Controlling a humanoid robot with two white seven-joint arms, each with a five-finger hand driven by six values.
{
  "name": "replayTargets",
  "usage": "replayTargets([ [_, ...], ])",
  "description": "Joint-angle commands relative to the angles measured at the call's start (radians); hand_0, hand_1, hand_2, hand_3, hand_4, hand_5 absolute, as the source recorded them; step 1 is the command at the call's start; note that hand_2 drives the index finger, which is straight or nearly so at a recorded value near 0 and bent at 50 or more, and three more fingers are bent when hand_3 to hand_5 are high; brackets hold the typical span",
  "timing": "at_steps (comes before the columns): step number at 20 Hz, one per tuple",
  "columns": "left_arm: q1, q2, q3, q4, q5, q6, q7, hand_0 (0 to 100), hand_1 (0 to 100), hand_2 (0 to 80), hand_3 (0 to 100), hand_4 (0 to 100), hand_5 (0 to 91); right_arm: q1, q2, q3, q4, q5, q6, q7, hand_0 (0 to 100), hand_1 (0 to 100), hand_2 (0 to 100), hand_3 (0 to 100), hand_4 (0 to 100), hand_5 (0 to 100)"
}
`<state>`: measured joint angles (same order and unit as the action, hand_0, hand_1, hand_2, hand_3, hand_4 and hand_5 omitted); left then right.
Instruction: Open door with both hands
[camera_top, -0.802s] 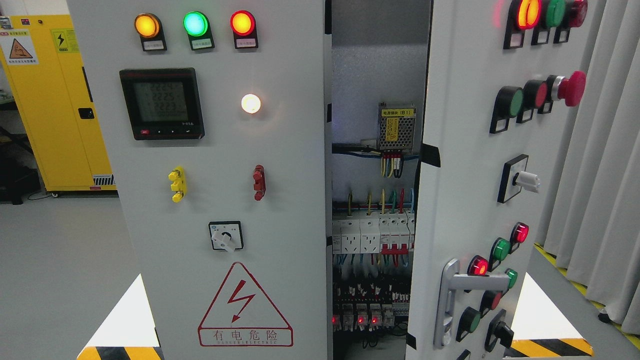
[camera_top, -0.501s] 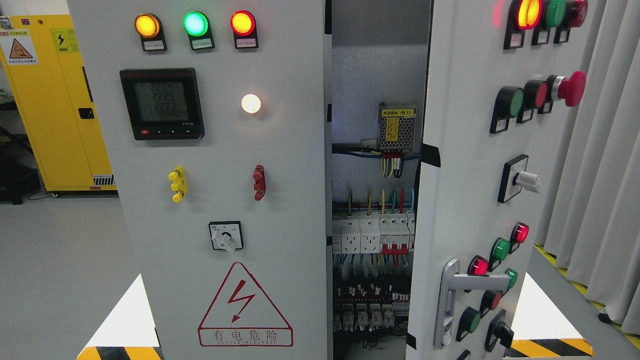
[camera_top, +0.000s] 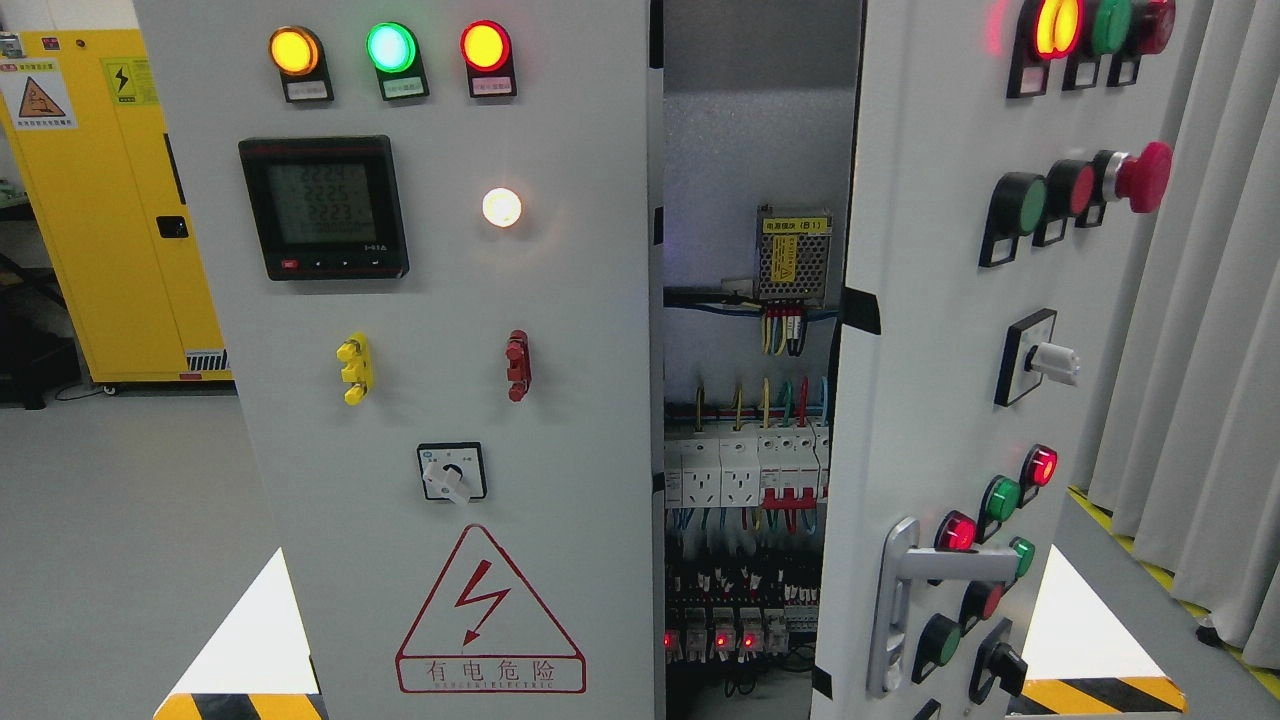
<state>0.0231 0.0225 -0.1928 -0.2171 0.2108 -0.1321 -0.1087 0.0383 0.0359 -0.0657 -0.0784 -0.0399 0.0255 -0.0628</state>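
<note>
Door (camera_top: 940, 360) on the right is what you are working: in the head view it fills the 3 o'clock side and stands swung partly out toward you, its free edge well apart from the left door (camera_top: 440, 400), which lies flat and closed from 9 o'clock to the centre. Through the gap at 12 to 6 o'clock you can see wiring, a small power supply (camera_top: 793, 255) high up, and a row of white breakers (camera_top: 745, 470) below it. My guess is the door rests at this angle because it has been unlatched and pulled only part of the way, so more swing is left for you to do. Its silver handle (camera_top: 900, 600) sits low, at about 5 o'clock, the natural place to take hold.

Count what you have: two doors, one handle. The left door carries three lamps (camera_top: 390, 48) along the top, one meter (camera_top: 323, 207), one white lamp (camera_top: 501, 207), one rotary switch (camera_top: 452, 472) and one warning triangle (camera_top: 488, 610). At 9 o'clock, well behind, stands one yellow cabinet (camera_top: 110, 200).

Neither of your hands shows anywhere in this view, so I cannot tell whether the fingers are spread or curled.
</note>
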Motion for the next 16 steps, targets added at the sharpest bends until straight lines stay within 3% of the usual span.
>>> replayTargets([
  [1, 0.136, 0.177, -0.011, -0.704, 0.004, 0.003, -0.077, 0, 0, 0.0, 5, 0, 0.0, 0.0, 0.001, 0.001, 0.0, 0.0, 0.001, 0.0, 21, 13, 0, 0, 0, 0],
  [4, 0.205, 0.24, -0.01, -0.922, 0.016, 0.005, -0.184, 0, 0, 0.0, 5, 0, 0.0, 0.0, 0.001, 0.001, 0.0, 0.0, 0.001, 0.0, 21, 13, 0, 0, 0, 0],
  [6, 0.247, 0.302, -0.016, -1.049, 0.062, 0.003, -0.206, 0, 0, 0.0, 5, 0, 0.0, 0.0, 0.001, 0.004, 0.0, 0.0, 0.001, 0.0, 21, 12, 0, 0, 0, 0],
  [9, 0.274, 0.426, -0.062, -1.212, 0.195, 0.003, -0.213, 0, 0, 0.0, 5, 0, 0.0, 0.0, 0.001, 0.007, 0.0, 0.0, 0.001, 0.0, 21, 12, 0, 0, 0, 0],
  [12, 0.271, 0.546, -0.065, -1.34, 0.381, 0.003, -0.258, 0, 0, 0.0, 5, 0, 0.0, 0.0, 0.001, 0.007, 0.0, 0.0, 0.001, 0.0, 21, 12, 0, 0, 0, 0],
  [14, 0.267, 0.597, -0.062, -1.39, 0.429, 0.005, -0.285, 0, 0, 0.0, 5, 0, 0.0, 0.0, 0.001, 0.007, 0.0, 0.0, 0.001, 0.0, 21, 12, 0, 0, 0, 0],
  [16, 0.268, 0.657, -0.065, -1.444, 0.432, 0.005, -0.286, 0, 0, 0.0, 5, 0, 0.0, 0.0, 0.001, 0.007, 0.002, 0.0, 0.001, 0.0, 21, 12, 0, 0, 0, 0],
])
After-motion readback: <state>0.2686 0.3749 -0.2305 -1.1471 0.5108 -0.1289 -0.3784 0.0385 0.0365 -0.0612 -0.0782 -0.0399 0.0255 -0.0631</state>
